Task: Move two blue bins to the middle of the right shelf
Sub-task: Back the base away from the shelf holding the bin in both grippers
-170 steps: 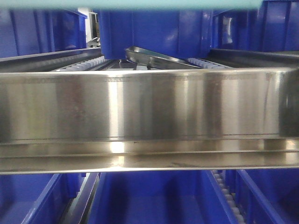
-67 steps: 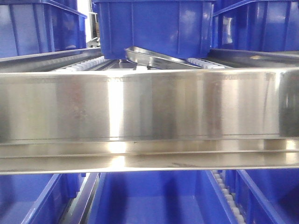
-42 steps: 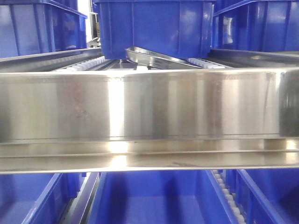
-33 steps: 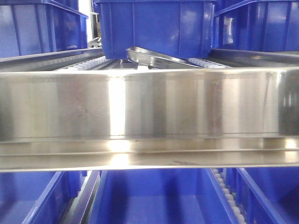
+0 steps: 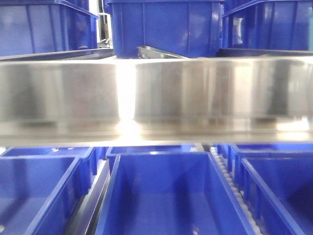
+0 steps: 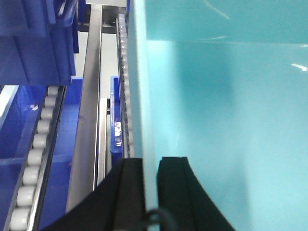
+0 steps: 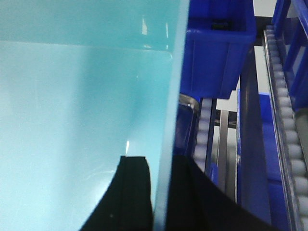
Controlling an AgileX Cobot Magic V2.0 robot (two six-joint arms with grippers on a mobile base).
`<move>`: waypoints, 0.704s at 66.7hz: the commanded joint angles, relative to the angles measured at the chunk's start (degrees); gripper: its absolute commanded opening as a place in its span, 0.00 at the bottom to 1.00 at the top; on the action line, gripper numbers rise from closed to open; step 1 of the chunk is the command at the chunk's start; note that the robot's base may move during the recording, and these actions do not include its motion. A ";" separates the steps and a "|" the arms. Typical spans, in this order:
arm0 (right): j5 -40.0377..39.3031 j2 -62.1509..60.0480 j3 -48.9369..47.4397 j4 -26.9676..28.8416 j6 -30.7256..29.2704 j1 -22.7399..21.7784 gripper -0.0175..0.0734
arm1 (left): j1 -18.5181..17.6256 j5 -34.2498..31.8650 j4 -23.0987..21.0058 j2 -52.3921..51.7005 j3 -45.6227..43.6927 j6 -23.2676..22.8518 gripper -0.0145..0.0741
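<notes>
Where teal bin walls (image 6: 216,120) run between them, left fingers (image 6: 175,192) and right fingers (image 7: 134,192) seem clamped shut.

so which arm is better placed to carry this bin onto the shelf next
Neither alone. The left gripper and the right gripper each straddle a side wall of the teal bin, one finger on either side, so they are equally placed. The lift probably needs both together.

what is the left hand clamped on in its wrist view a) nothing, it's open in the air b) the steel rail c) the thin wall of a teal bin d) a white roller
c: the left hand has one black finger on each side of the upright wall of the teal bin.
</notes>
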 commanded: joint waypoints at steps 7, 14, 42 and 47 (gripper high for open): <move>-2.65 -0.69 -0.45 -0.76 -1.30 -0.07 0.01 | -0.20 -2.81 -1.05 -1.14 -0.88 0.34 0.04; -2.65 -0.69 -0.45 -0.76 -1.30 -0.07 0.01 | -0.20 -2.81 -1.05 -1.14 -0.88 0.34 0.04; -2.89 -0.69 -0.45 -0.76 -1.30 -0.07 0.01 | -0.20 -2.81 -1.05 -1.14 -0.88 0.34 0.04; -2.89 -0.69 -0.45 -0.76 -1.30 -0.07 0.01 | -0.20 -2.81 -1.05 -1.14 -0.88 0.34 0.04</move>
